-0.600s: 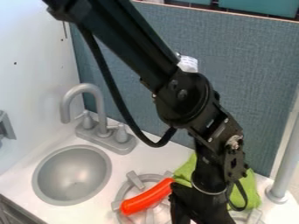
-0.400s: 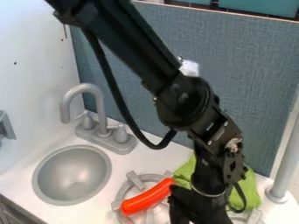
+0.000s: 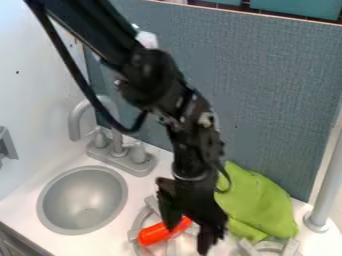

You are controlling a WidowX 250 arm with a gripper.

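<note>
Sink: a round grey sink (image 3: 82,200) is set into the counter (image 3: 110,244) near its left front edge.
Tap: a grey tap (image 3: 118,152) stands behind the sink, towards the back edge.
Left burner: a grey burner (image 3: 151,202) lies right of the sink, towards the front edge.
Sausage: an orange-red sausage (image 3: 154,234) lies slantwise over the left burner, its right end partly behind the gripper.
Gripper: the black gripper (image 3: 189,239) hangs down beside the sausage's right end. Its fingers look wide apart, with no grip on anything to be seen; whether one touches the sausage cannot be told. This looks like lining up rather than carrying; a grasp here would call for the sausage's body between both fingers before they close.
Cloth: a crumpled green cloth (image 3: 257,202) lies right of the gripper, near the back edge.
Right burner: another burner (image 3: 270,246) sits by the cloth's front side, partly under it.
Post: a grey post (image 3: 325,192) stands near the right back corner.
</note>
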